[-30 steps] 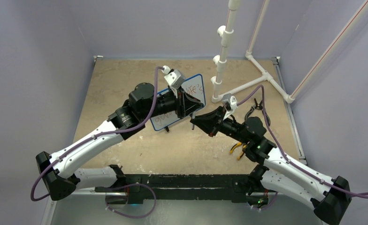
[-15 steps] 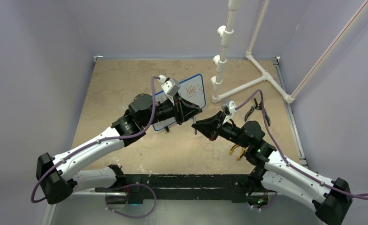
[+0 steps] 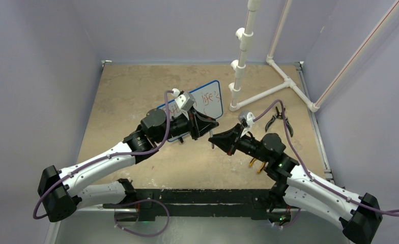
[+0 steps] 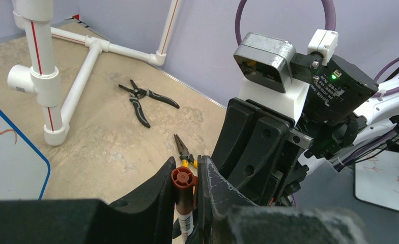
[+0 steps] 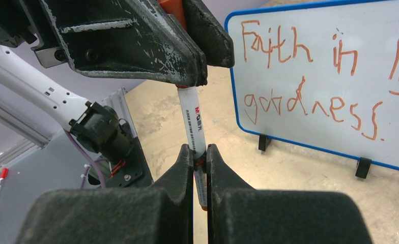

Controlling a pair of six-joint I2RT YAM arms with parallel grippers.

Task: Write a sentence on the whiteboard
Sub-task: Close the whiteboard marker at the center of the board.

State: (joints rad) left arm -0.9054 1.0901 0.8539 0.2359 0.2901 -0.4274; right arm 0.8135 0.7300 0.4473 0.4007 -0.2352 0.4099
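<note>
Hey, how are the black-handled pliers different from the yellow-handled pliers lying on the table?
The black-handled pliers lie fully visible, handles spread wide, beside the white pipe frame. The yellow-handled pliers lie farther from that frame and show only partly. Both rest on the tan table, untouched.

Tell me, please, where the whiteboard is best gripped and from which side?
Grip the whiteboard by its top rim, coming from above to pinch it front and back. It stands on small feet, so that thin edge is free. Probably stay near a corner, clear of the sentence.
</note>
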